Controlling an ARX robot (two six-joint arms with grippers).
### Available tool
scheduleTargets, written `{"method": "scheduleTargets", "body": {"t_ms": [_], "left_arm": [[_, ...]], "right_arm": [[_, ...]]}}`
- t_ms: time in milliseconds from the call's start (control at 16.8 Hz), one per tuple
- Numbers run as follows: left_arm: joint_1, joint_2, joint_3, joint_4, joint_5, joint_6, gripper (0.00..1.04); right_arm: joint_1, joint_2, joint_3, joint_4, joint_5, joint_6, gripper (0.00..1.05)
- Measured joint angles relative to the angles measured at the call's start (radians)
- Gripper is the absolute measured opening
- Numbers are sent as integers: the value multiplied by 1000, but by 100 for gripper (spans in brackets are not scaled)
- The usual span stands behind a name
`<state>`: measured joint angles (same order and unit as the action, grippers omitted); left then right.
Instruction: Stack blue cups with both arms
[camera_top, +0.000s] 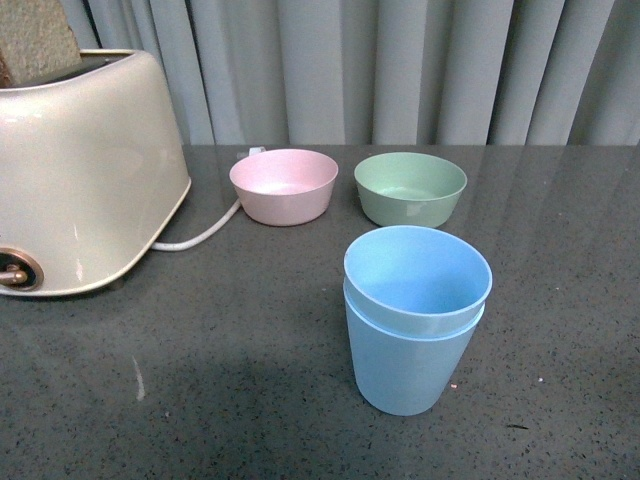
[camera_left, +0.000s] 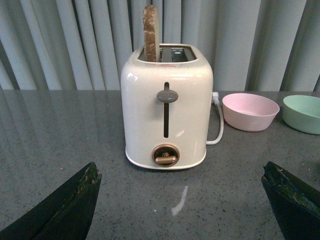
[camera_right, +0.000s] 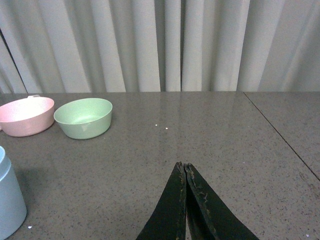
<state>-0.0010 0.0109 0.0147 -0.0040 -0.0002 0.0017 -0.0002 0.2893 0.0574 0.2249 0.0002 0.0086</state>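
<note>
Two light-blue cups (camera_top: 415, 320) stand nested, one inside the other, upright on the dark table near its front middle. Their edge also shows in the right wrist view (camera_right: 9, 200). Neither arm shows in the front view. My left gripper (camera_left: 181, 172) is open and empty, its black fingers (camera_left: 75, 205) wide apart, facing the toaster. My right gripper (camera_right: 184, 167) is shut on nothing, its fingertips pressed together above bare table, well to the side of the cups.
A cream toaster (camera_top: 80, 170) with a slice of bread (camera_left: 151, 32) stands at the left, its white cord (camera_top: 200, 238) trailing. A pink bowl (camera_top: 284, 185) and a green bowl (camera_top: 410, 187) sit behind the cups. Grey curtains hang behind the table.
</note>
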Motion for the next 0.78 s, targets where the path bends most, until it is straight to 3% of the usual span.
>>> {"method": "scheduleTargets", "body": {"t_ms": [418, 537, 775], "left_arm": [[0, 0, 0, 0, 0, 0, 98], [0, 0, 0, 1, 0, 0, 98], [0, 0, 0, 0, 0, 0, 98]], "right_arm": [[0, -123, -45, -62, 0, -2, 2], [0, -285, -45, -238, 0, -2, 2], [0, -285, -45, -228, 0, -2, 2]]}}
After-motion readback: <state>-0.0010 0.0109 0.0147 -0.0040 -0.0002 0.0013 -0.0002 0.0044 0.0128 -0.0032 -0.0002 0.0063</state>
